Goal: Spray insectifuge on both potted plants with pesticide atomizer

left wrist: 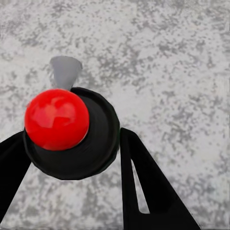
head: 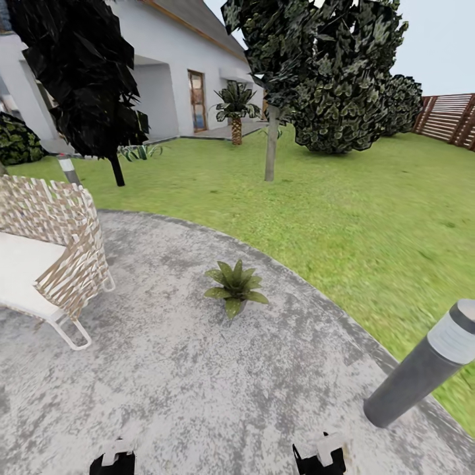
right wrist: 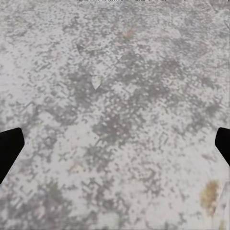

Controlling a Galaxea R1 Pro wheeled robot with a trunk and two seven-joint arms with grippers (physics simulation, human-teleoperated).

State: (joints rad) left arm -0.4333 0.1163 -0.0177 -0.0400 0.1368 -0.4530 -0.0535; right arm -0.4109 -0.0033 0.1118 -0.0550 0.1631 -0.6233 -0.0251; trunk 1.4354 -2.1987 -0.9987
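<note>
- The left tool (left wrist: 72, 158) is clamped on the pesticide atomizer (left wrist: 72, 132): in the left wrist view its two black fingers (left wrist: 143, 187) press on both sides of the black round body, which has a red ball on top and a grey nozzle pointing away from the tool.
- Below the left tool is the grey speckled paving (left wrist: 172, 57).
- The right tool (right wrist: 115, 143) is apart: in the right wrist view its dark fingertips (right wrist: 9, 148) stand at the two far edges, with nothing between them, only paving under them.
- In the head view both tools are low, near the robot: the left tool (head: 113, 456) and the right tool (head: 322, 454), well apart from each other.
- One potted plant (head: 235, 287), a low rosette of pointed green leaves, stands on the paving ahead of both tools, about between their lines, near the lawn's edge.
- Ahead-left of the left tool is a woven chair (head: 53, 254) with a white cushion.
- To the right of the right tool stands a grey bollard lamp (head: 429, 363).
- Farther ahead lie the lawn (head: 316, 204), trees (head: 310, 72), a small palm (head: 235, 112), a white house (head: 178, 72) and a wooden slat fence (head: 452, 119).
</note>
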